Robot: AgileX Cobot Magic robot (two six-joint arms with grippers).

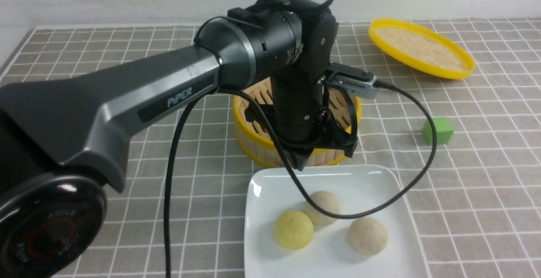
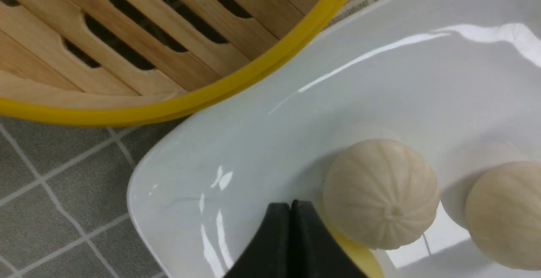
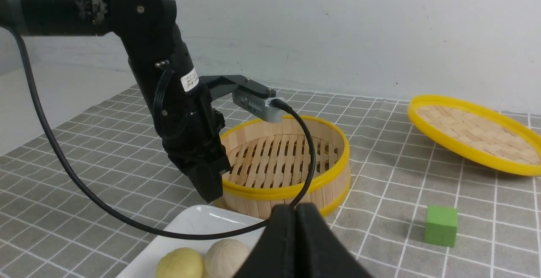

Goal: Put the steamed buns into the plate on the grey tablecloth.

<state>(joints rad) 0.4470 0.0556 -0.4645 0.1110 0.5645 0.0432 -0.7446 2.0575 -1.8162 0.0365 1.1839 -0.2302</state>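
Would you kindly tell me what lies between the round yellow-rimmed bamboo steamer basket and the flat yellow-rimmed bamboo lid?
Only bare grey grid-lined tablecloth lies between the steamer basket and the lid; the right wrist view shows it plainly.

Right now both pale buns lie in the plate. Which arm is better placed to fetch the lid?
Probably the right: the lid lies far on the robot's right side, while the left arm hangs between basket and plate, its jaws shut.

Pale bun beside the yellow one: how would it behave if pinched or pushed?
The pale bun looks matte and pleated like soft dough, so it probably dents under a firm pinch. Dome-shaped, it likely sits steady rather than rolling. On the glossy plate it may slide if pushed.
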